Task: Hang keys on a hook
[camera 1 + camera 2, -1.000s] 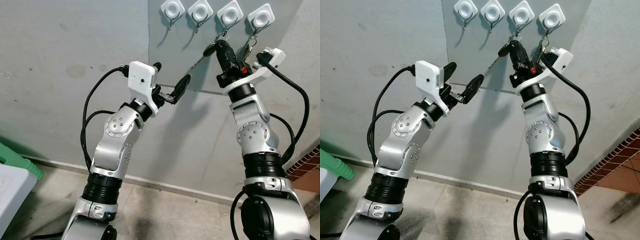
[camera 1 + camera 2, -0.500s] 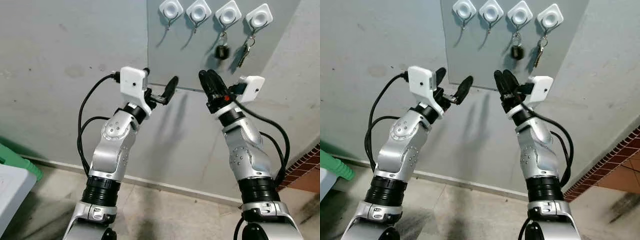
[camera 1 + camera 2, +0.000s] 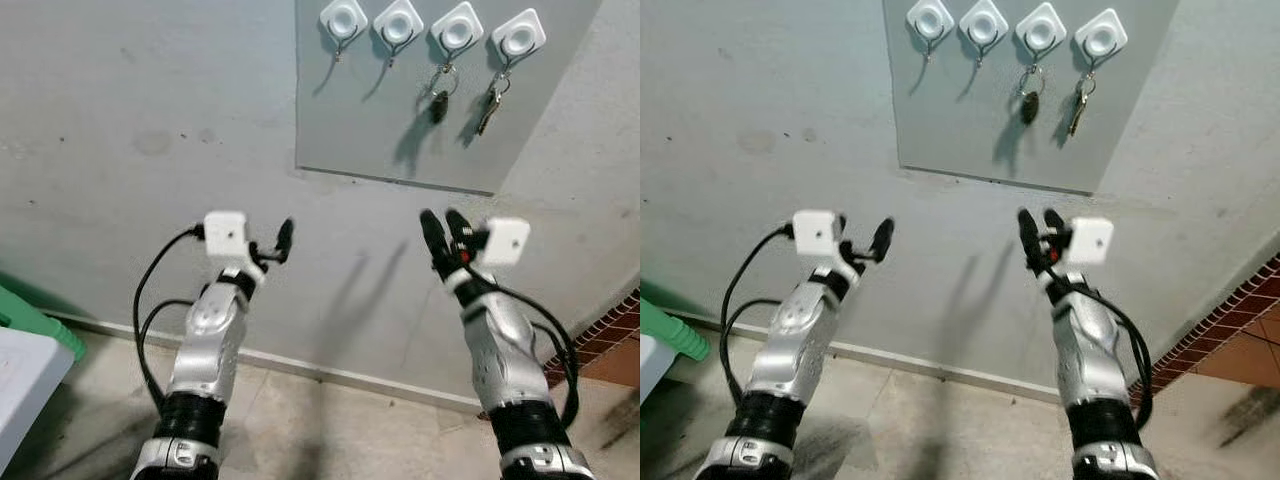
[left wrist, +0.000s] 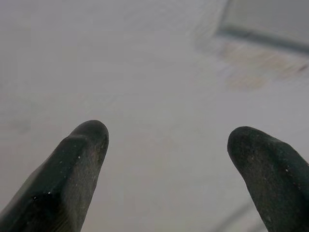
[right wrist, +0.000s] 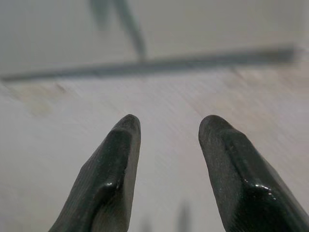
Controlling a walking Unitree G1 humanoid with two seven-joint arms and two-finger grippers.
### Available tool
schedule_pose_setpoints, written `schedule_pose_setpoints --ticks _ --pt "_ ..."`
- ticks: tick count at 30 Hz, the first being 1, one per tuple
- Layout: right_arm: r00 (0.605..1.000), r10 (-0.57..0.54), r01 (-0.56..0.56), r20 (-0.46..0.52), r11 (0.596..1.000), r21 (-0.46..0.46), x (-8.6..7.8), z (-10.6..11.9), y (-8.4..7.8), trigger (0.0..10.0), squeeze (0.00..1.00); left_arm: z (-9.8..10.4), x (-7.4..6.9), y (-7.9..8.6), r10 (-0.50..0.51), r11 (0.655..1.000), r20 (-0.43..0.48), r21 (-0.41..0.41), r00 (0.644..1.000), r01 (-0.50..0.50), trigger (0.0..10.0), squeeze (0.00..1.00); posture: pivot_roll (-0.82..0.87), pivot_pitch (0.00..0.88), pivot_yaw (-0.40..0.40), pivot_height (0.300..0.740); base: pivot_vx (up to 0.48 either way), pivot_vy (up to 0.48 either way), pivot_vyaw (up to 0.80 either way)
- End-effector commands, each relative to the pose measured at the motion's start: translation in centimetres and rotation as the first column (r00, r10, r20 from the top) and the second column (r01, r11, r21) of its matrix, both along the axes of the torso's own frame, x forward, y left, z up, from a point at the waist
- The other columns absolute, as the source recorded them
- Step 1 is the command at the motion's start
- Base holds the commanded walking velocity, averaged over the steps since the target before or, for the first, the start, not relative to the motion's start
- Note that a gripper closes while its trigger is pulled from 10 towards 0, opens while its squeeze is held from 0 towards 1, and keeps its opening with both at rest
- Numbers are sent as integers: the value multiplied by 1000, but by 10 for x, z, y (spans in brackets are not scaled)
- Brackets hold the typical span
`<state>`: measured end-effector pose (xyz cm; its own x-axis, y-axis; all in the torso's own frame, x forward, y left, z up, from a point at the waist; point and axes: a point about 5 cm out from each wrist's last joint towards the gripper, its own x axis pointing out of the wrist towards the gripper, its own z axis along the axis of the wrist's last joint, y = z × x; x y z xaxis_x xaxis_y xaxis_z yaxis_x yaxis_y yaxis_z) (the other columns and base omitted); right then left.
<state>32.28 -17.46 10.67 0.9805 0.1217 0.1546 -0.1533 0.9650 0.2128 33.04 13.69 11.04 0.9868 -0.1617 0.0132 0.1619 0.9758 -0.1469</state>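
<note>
Keys (image 3: 437,103) hang hooked — both end effectors open, well below the panel (image 3: 350,120).

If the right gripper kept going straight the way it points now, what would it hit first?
Most likely the bare wall below the grey panel. The open right gripper holds nothing, and nothing lies between; depth is unclear.

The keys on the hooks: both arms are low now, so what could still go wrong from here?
1. The black key fob hangs by a small ring from the third hook; it may slip off if it is only partly seated.
2. The silver key hangs close beside it, so a swing could knock them together.
3. The right tool and the left tool are open near the wall; they might scrape it.
</note>
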Motion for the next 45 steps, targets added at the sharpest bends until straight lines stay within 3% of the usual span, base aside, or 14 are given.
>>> schedule_pose_setpoints --ticks 1,11,15,24,33,39,41,44,45 --pt "999 -40 39 -14 999 -13 -5 -6 -9 10000 0 -7 -3 7 34 999 -12 -5 999 -34 10000 0 -30 22 1 740 0 0 0" --pt "983 -157 147 -97 984 -103 -33 -38 -33 10000 0 -38 -24 29 83 996 -58 31 995 -81 10000 0 -44 13 12 740 0 0 0" --pt "959 -208 181 -195 973 -147 -50 -68 -41 10000 0 -57 -32 36 127 992 -108 20 986 -125 10000 0 -51 2 21 740 0 0 0" --pt "946 -223 200 -234 973 -118 -59 -80 -34 10000 0 -71 -37 42 159 987 -148 -13 976 -163 10000 0 -64 0 36 740 0 0 0" --pt "937 -239 194 -254 962 -190 -72 -91 -34 10000 0 -74 -42 36 116 991 -111 -49 987 -122 10000 0 -64 0 32 740 0 0 0" --pt "959 -219 189 -181 967 -169 -76 -78 -32 10000 0 -57 -42 34 116 984 -26 -137 993 -118 10000 0 -59 0 25 740 0 0 0" --pt "976 -195 177 -102 971 -163 -70 -58 -27 10000 0 -41 -40 28 84 993 44 -87 995 -80 10000 0 -56 0 27 740 0 0 0" --pt "983 -176 165 -58 974 -156 -67 -46 -22 10000 0 -34 -39 25 72 996 69 -47 995 -69 10000 0 -56 0 27 740 0 0 0" --pt "987 -161 154 -30 974 -165 -66 -39 -19 10000 0 -30 -40 22 58 998 92 6 994 -59 10000 0 -58 0 32 740 0 0 0"
